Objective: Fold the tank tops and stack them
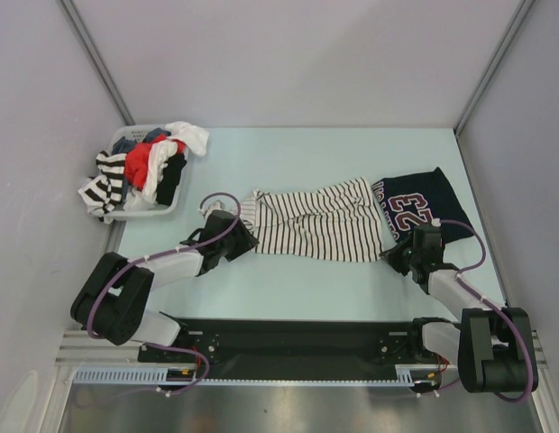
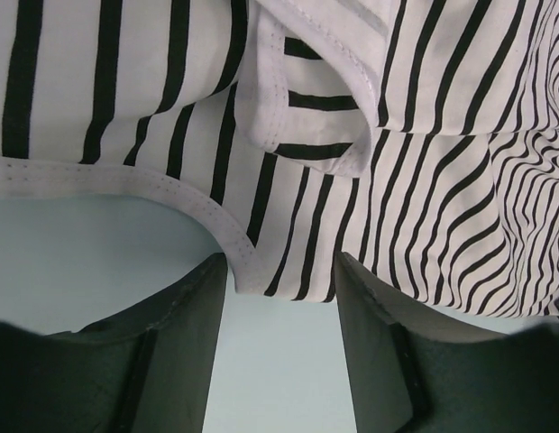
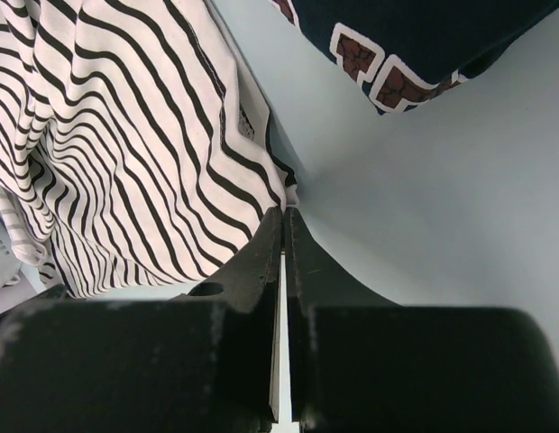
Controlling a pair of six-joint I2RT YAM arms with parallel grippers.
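Right gripper is pinched shut on a near corner of the striped top. Left gripper has its fingers apart, and the white hem at the other end sits between them, not squeezed yet.

On the table the striped top lies spread sideways in the middle. The navy top looks folded and lies at its right end, touching it.

I think the step is grabbing the striped top at both ends so it can be folded. Next the left fingers need to close on the hem. Then both arms should lift and move together, so the cloth does not slip or bunch up.

Only the top view shows the whole table, both tops laid out, and the basket of other clothes in the far left corner. But it cannot show the fingertips well. The left wrist view shows the hem between the spread fingers. The right wrist view shows the tips pressed together on the corner, plus a bit of the navy top's red lettering.
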